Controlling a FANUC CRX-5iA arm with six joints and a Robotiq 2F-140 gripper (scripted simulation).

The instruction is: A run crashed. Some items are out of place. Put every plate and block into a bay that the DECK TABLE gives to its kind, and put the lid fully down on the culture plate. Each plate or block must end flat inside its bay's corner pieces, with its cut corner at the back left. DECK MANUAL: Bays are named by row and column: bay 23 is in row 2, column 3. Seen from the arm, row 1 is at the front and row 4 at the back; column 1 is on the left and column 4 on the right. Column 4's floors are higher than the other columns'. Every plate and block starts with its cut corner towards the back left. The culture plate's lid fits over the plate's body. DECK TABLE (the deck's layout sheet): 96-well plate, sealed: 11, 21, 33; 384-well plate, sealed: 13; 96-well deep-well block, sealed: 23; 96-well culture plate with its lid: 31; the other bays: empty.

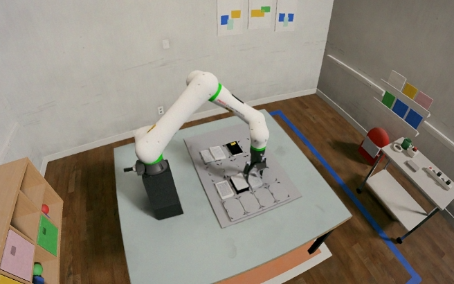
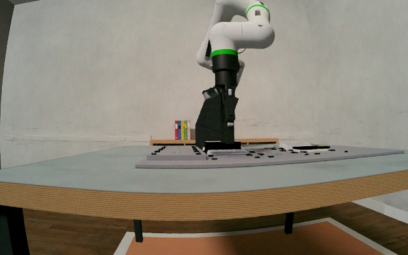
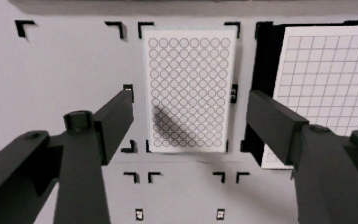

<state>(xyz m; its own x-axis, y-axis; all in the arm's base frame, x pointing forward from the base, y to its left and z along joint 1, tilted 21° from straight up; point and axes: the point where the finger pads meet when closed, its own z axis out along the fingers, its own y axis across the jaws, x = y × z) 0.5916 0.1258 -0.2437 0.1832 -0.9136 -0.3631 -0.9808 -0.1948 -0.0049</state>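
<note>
My gripper is open, with its fingers a little above and on both sides of a round-well plate. That plate lies inside bay 33's corner pieces; its cut corner is not clear. The tall black deep-well block stands in bay 23. The 384-well plate is in bay 13. A pale plate is at bay 11. Another pale plate sits tilted, overlapping it from bay 21. At bay 31, a dark lid with yellow marks looks shifted over a pale body.
The grey deck lies on the table. Column 4's raised floors run along its right side. The tall block stands close beside my right finger in the wrist view. Small black corner pieces surround the bays.
</note>
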